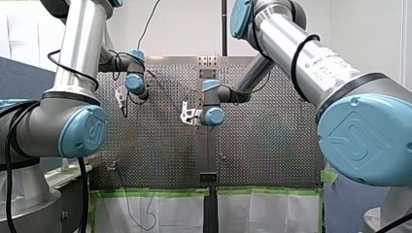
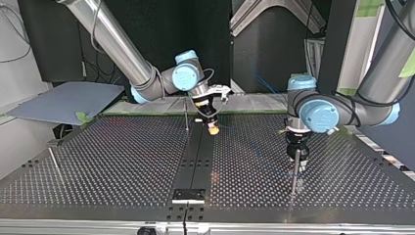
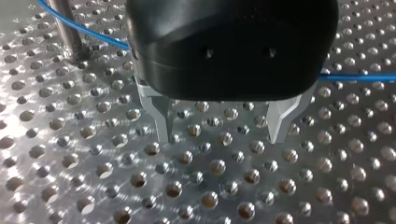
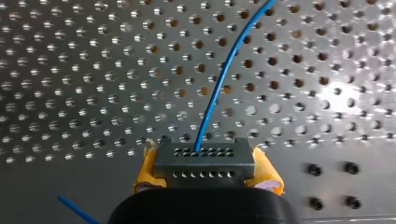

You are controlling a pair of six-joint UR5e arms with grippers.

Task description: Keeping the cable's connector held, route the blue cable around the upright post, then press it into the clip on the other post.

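My right gripper (image 4: 204,179) is shut, its yellow pads (image 4: 144,168) clamping a grey connector (image 4: 204,163). The blue cable (image 4: 224,79) leaves the connector and runs ahead over the perforated table. In the top view my right gripper (image 2: 212,125) hangs low over the table's middle, beside a thin post (image 2: 186,115). My left gripper (image 3: 219,135) stands open just above the plate, its metal fingers (image 3: 161,121) wide apart with nothing between them. Behind it the blue cable (image 3: 359,77) passes across an upright post (image 3: 65,28). In the top view my left gripper (image 2: 297,161) is right beside a post (image 2: 294,178).
A black strip (image 2: 198,152) runs down the table's middle to a black plate (image 2: 188,196) near the front edge. Another thin rod (image 2: 55,164) stands at the top view's left. Several black screw heads (image 4: 331,184) sit beside my right gripper.
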